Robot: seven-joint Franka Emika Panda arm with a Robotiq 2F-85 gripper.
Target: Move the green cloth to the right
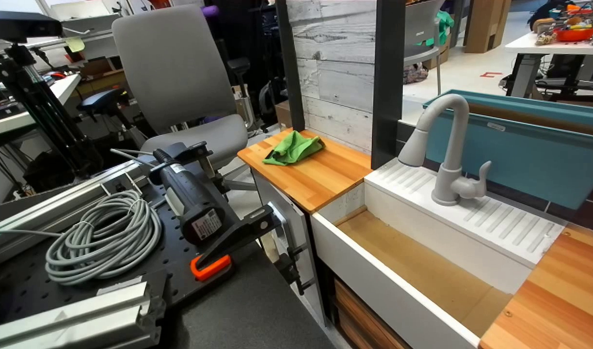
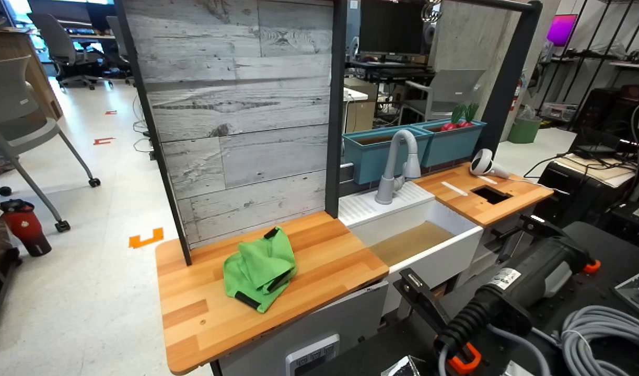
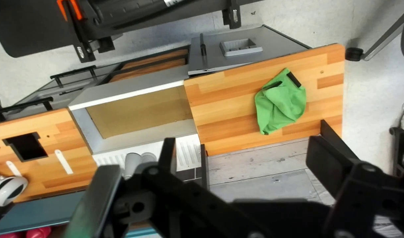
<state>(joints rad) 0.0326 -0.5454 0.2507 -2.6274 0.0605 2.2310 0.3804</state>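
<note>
Green cloth [image 2: 260,267], one, crumpled on the left counter [image 2: 332,261] of two in both exterior views; tool [image 3: 244,157], one, released, jaws apart. Step, as judged: approach, not yet grasp; the next move calls for lowering onto a fold, pinching, carrying right. Sink [image 2: 434,271], one, between counters; faucet [image 1: 452,157], one, far side; teal planters [image 2: 366,161], two, beyond.

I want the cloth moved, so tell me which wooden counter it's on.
The counter by the plank wall. It bears the green cloth; the other counter, across the sink, has a dark cutout.
</note>
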